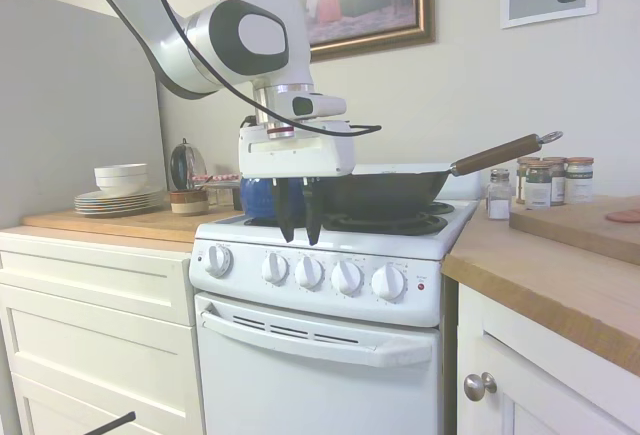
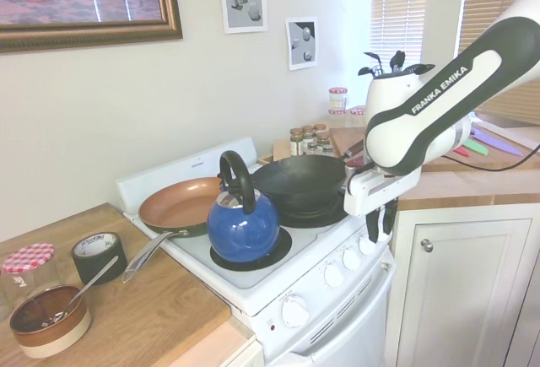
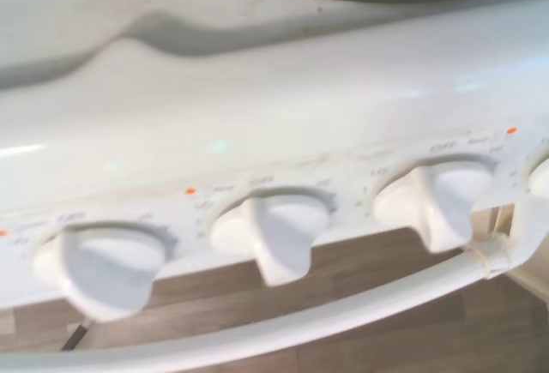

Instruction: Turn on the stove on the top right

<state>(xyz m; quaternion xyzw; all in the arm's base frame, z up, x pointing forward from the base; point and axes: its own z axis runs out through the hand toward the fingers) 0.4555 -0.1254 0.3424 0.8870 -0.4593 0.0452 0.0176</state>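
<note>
The stove is a narrow white range with a row of round white knobs and a small red light on its front panel. A white oven-door handle runs below them. My gripper hangs fingers down just in front of the panel, above the second and third knobs from the left. It is slightly open and holds nothing. From the other side the gripper sits by the stove's front edge near the knobs. The wrist view shows three knobs close up, blurred.
A black wok with a wooden handle sits on the right burners, a blue kettle on the front left, a copper pan behind it. Plates and bowls stand on the left counter, spice jars on the right.
</note>
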